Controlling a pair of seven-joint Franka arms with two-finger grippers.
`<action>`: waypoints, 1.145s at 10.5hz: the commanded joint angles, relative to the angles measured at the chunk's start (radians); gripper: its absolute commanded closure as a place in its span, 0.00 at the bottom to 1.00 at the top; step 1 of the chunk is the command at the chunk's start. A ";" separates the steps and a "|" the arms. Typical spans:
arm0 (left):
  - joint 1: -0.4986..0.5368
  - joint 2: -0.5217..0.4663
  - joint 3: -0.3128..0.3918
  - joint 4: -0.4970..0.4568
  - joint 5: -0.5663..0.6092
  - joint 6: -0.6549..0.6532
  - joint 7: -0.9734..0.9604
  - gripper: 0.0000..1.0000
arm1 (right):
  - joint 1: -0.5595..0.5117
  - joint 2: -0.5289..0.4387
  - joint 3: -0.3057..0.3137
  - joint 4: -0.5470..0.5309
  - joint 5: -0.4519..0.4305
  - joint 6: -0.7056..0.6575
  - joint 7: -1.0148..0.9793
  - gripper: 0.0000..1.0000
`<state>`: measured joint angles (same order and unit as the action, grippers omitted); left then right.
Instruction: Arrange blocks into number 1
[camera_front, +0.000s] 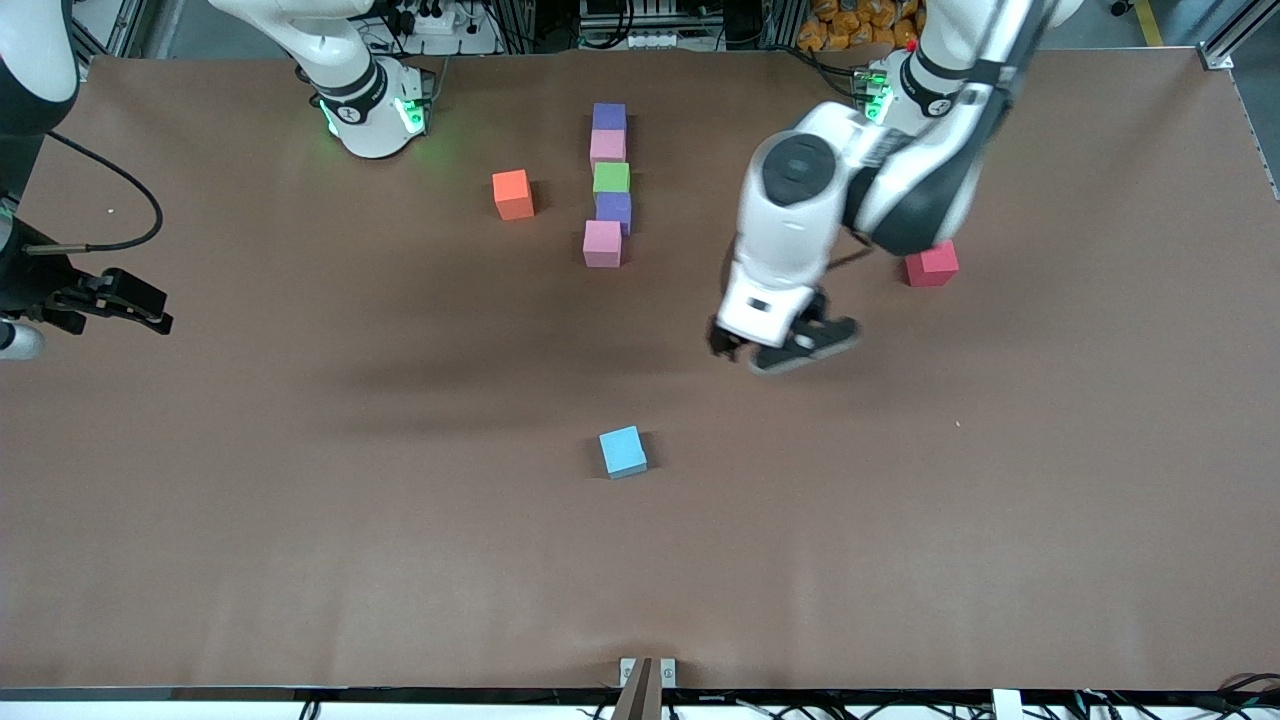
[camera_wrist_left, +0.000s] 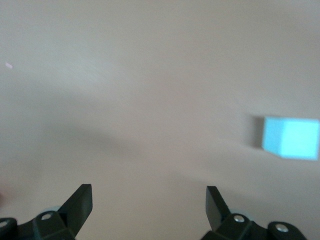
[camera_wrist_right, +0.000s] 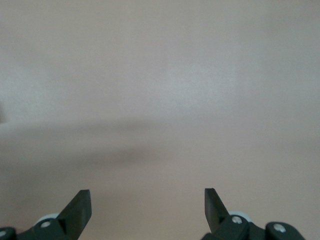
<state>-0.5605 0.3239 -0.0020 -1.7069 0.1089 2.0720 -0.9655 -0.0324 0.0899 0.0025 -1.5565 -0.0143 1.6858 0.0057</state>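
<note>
Five foam blocks (camera_front: 609, 185) already stand in a column near the bases, so the left end effector (camera_front: 783, 349), spread and empty over bare worktop (camera_front: 300, 520), likely needs the blue block (camera_front: 623, 451) next, while the right end effector (camera_wrist_right: 147, 210) waits spread.

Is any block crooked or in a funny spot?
The column is a bit wobbly: its nearest pink block sits slightly off line. The orange block, red block and blue block lie apart.
</note>
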 joint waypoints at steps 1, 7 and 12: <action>0.114 -0.045 -0.016 -0.008 0.008 -0.074 0.069 0.00 | -0.006 0.002 0.014 0.024 0.011 -0.012 0.057 0.00; 0.381 -0.130 -0.020 -0.013 0.006 -0.179 0.361 0.00 | -0.007 -0.001 0.019 0.024 0.011 -0.012 0.054 0.00; 0.523 -0.209 -0.036 -0.091 -0.009 -0.296 0.488 0.00 | -0.008 0.001 0.019 0.024 0.011 -0.012 0.051 0.00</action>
<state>-0.0828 0.1780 -0.0126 -1.7301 0.1091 1.7890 -0.5112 -0.0314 0.0895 0.0148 -1.5480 -0.0138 1.6856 0.0469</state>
